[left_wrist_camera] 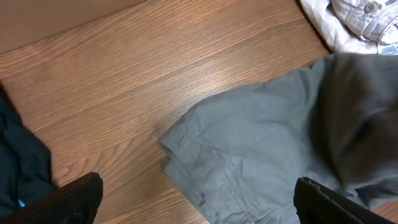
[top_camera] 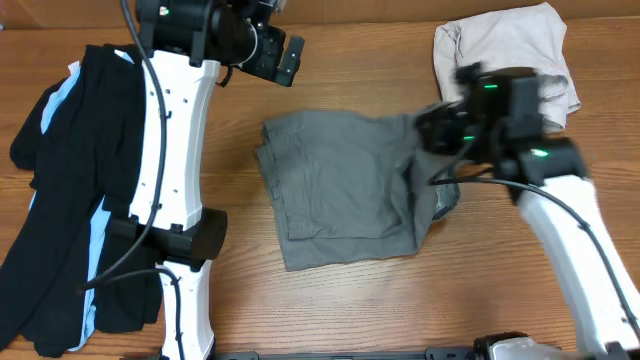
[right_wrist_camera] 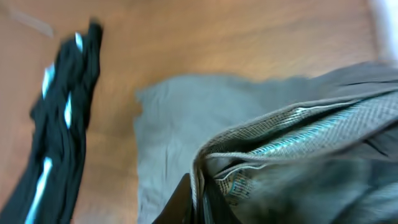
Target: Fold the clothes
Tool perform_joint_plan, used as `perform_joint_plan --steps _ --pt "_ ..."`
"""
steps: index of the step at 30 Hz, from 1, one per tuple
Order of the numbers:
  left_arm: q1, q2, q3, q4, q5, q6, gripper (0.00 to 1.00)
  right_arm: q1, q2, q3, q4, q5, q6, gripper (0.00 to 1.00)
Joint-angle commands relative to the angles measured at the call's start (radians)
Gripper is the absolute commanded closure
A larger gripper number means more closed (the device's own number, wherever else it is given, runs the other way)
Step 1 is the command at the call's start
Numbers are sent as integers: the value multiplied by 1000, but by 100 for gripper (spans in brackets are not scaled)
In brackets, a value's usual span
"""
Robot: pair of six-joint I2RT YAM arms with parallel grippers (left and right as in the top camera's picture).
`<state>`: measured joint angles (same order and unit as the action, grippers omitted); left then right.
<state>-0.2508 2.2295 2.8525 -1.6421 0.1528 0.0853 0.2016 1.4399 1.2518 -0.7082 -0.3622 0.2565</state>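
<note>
Mid-table, on the wood-grain table point(top_camera: 330, 310), sit the grey shorts point(top_camera: 340, 190). They are plain mid-grey, soft and creased, and the left portion is spread flat in a rough square with a seam line running down it. Over on the right edge the cloth is bunched and lifted off the wood, and that's where the right gripper point(top_camera: 440, 135) has hold of it. Through the right wrist camera a dark finger point(right_wrist_camera: 181, 199) presses against the raised fold, so it's pinching the shorts. The paler woven waistband lining is turned outward. A small tag point(right_wrist_camera: 233, 185) sits in that lining, but it's too blurred to read.

The left gripper point(left_wrist_camera: 198, 186) hangs near the shorts' far-left corner, fingers spread wide with nothing between them.

The beige garment point(top_camera: 505, 45) is crumpled at the far right corner, and a button point(left_wrist_camera: 372, 7) shows on it. The black garment point(top_camera: 70, 200), with its light-blue stripes, is draped down the table's left side, well apart from the shorts.
</note>
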Motion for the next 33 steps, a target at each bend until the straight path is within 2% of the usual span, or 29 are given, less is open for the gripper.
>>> perform_joint_plan --steps 1,3,4,6,7,11,17,23,27,33 --pt "10 -26 -1 -3 -7 24 0 124 90 19 37 36 -14 92" --pt "11 -26 -1 -3 -7 24 0 192 145 19 71 36 -13 87" --pt "11 -26 -1 -3 -7 24 0 221 170 19 88 37 -13 81" --pt "12 -26 -1 -3 -7 24 0 258 200 19 112 43 6 59" --pt "14 -26 -1 -3 -7 24 0 263 204 19 116 53 23 52" --pt "19 -26 -3 -11 -3 24 0 229 185 44 73 71 50 41" --pt "14 -25 -50 -29 39 24 0 141 172 83 -98 85 42 41" --pt "14 -25 -270 0 118 76 0 137 174 83 -159 134 44 39" --pt "14 -25 -462 87 219 121 1 137 174 83 -159 134 51 38" --pt "15 -25 -747 285 358 120 3 152 174 83 -137 134 50 37"
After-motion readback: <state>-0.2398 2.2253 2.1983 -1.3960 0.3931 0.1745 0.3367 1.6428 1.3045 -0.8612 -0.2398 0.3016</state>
